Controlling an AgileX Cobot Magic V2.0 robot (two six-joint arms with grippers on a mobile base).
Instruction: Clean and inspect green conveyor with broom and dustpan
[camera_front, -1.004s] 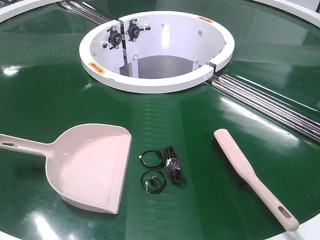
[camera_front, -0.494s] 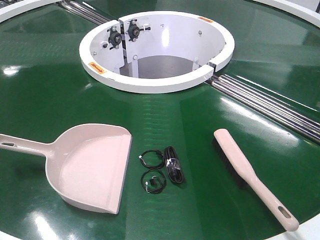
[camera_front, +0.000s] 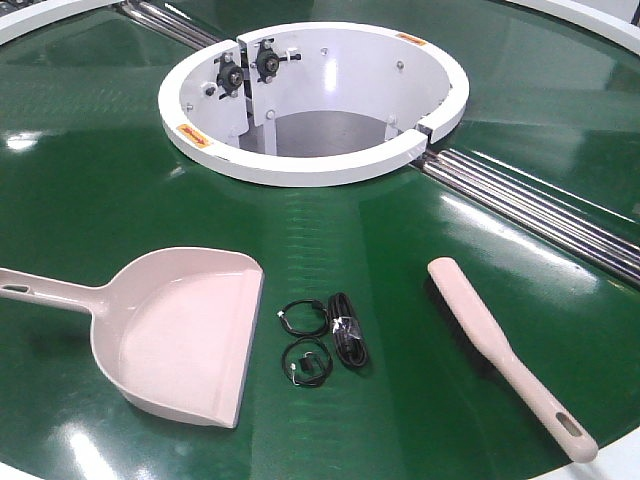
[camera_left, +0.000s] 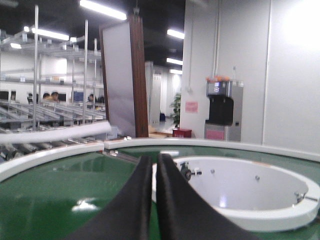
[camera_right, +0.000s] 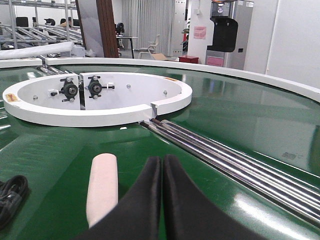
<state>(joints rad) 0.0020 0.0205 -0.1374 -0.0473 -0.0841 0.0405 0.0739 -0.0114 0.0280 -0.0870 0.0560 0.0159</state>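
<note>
**Broom and dustpan down on the belt, both pincers closed**

The conveyor (camera_front: 100, 180) gleams dark green. On its near right side the broom (camera_front: 495, 350) lies flat, bristles down, handle toward the near edge. Well apart on the left sits the dustpan (camera_front: 185, 345), mouth facing right, handle running off left. Between them lie a black cable bundle (camera_front: 346, 328) and two small black loops (camera_front: 302, 320), just beside the dustpan's lip. Behind, the white rim (camera_front: 300, 168) rings the central opening, and a roller seam (camera_front: 540, 210) runs off to the right. The left pincer (camera_left: 152, 160) hangs over the belt facing the rim, fingers pressed together on nothing. The right pincer (camera_right: 162, 160), likewise together and empty, hangs well up and back from the broom's head.
</note>
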